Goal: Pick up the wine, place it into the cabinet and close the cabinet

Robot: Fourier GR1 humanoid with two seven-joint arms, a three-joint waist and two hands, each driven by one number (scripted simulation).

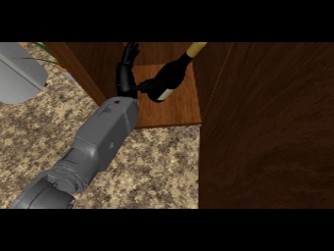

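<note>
One wine bottle (171,73) inside cabinet (180,105)

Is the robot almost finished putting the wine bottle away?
About halfway. Done: the wine bottle is picked up and already over the wooden shelf inside the open cabinet. In hand: the hand is next to the bottle, fingers straight, with the bottle tilted. I cannot tell which hand it is. Left: letting go, pulling the arm out and swinging the cabinet door shut.
</note>
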